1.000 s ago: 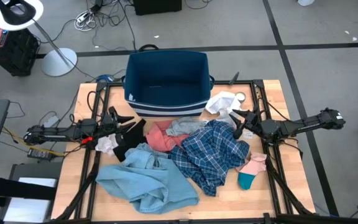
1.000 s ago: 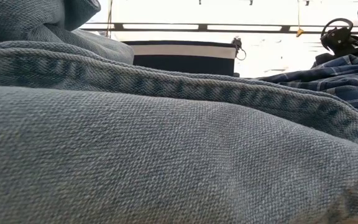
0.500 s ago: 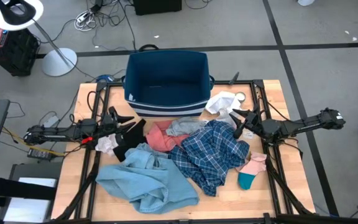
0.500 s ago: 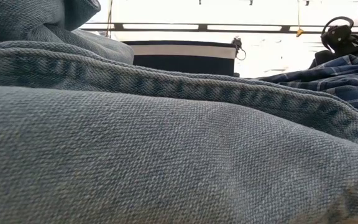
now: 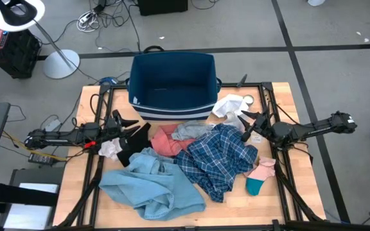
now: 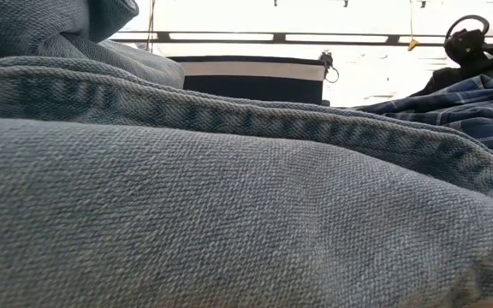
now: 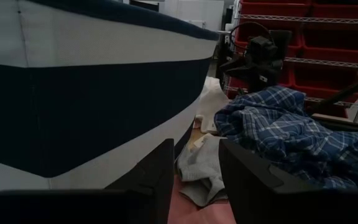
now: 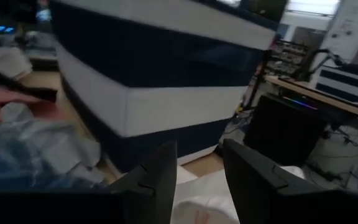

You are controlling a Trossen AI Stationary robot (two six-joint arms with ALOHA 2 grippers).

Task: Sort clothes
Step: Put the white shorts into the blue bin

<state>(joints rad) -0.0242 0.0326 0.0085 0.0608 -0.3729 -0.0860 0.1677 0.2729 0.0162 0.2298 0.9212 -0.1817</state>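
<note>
Right gripper (image 5: 249, 124), fingers apart, hovers at the blue plaid shirt's (image 5: 218, 157) far edge, beside the white item (image 5: 229, 104) | left gripper (image 5: 128, 126) apart near the black item (image 5: 132, 147) | I'd pinch one layer only, lift clear toward the bin (image 5: 171, 80).

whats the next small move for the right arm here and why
Probably raise the right gripper and draw it back to the right, away from the plaid shirt. Its fingers are open and empty, hovering at the shirt's edge nearest the bin, which looks empty. The shirt lies on top of the pile. The left gripper waits, open, by the black item.
</note>
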